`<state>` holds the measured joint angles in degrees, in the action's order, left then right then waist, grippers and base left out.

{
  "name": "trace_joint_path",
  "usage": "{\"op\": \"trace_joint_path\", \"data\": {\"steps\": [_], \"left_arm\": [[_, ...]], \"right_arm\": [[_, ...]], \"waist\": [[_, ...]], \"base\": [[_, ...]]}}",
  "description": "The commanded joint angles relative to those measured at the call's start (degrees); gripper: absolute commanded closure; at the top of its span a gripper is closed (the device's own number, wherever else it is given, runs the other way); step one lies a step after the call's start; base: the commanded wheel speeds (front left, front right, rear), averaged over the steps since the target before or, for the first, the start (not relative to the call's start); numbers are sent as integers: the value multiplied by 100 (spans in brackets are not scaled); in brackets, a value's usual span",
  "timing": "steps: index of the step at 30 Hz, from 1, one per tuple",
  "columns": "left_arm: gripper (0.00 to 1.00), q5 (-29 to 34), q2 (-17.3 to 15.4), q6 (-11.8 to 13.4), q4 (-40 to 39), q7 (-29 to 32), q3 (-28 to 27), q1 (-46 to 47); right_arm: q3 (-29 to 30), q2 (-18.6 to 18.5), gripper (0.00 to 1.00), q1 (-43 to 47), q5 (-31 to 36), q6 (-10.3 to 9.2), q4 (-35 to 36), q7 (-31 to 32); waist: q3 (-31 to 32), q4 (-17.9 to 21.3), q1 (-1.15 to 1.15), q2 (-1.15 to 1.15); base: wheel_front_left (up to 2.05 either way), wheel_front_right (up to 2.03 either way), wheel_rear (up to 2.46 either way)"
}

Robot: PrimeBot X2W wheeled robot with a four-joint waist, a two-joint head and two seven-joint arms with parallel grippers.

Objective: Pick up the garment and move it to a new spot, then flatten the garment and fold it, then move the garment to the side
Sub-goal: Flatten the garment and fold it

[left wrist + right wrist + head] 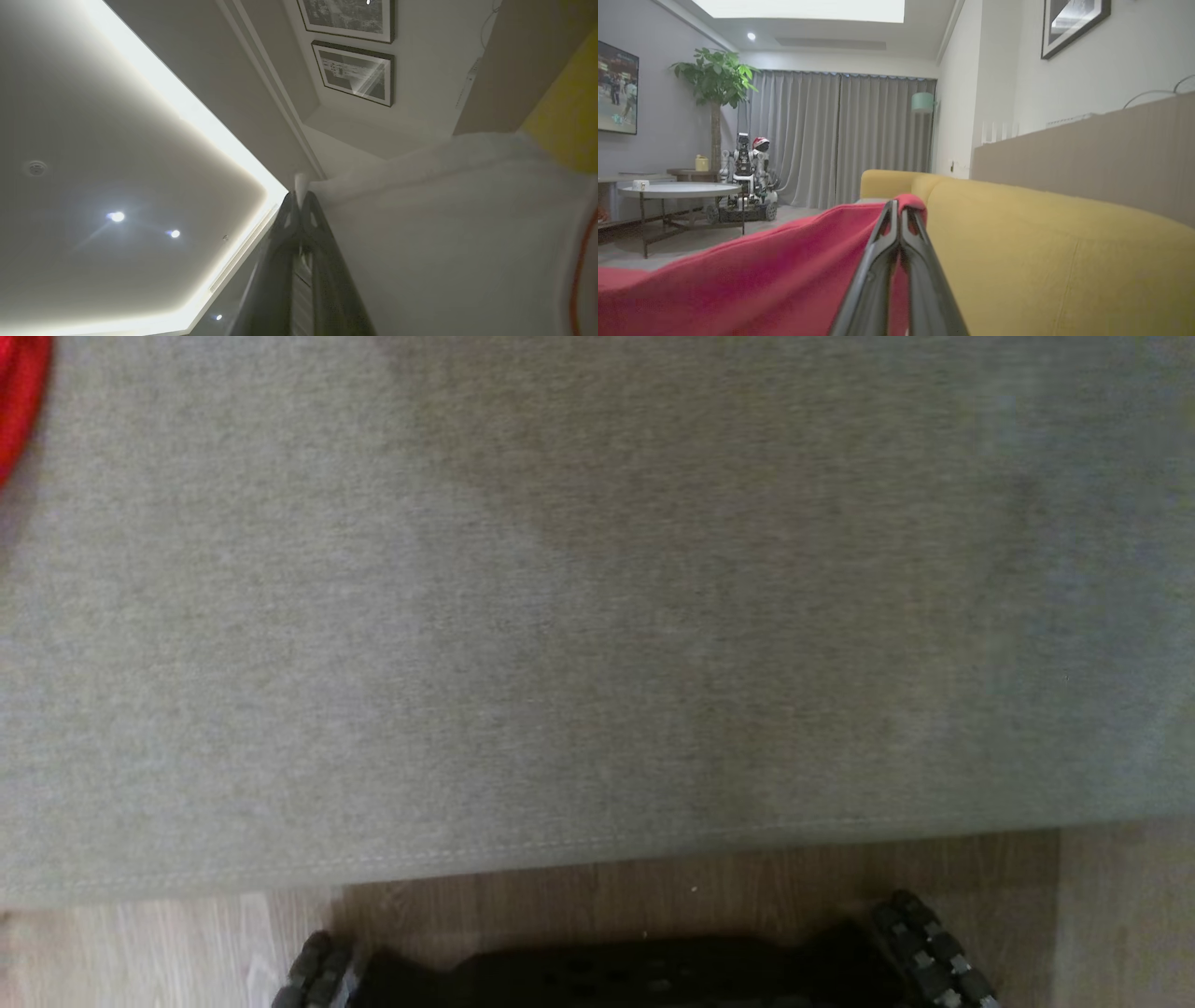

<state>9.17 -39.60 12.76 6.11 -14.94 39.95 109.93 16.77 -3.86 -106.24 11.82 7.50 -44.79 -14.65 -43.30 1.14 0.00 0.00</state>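
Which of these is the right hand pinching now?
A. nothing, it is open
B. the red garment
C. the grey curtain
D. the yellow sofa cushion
B: in the right wrist view the right hand is shut on a raised edge of the red garment, with the yellow sofa beside it.

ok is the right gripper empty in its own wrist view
No, the right gripper has its two dark fingers closed together on a raised fold of the red garment.
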Motion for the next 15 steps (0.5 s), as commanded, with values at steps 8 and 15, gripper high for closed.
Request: {"op": "trace_joint_path", "data": {"steps": [8, 15], "left_arm": [[100, -1398, -677, 351, -645, -6, 314, -2266], [100, -2714, -475, 294, -960, -6, -255, -4790]], "right_arm": [[210, 66, 100, 1183, -176, -1, 6, -33], [371, 19, 100, 2963, -831, -1, 92, 64]], "waist": [[206, -265, 0, 0], [952, -270, 0, 0]], "base": [[0, 0, 0], [0, 0, 0]]}}
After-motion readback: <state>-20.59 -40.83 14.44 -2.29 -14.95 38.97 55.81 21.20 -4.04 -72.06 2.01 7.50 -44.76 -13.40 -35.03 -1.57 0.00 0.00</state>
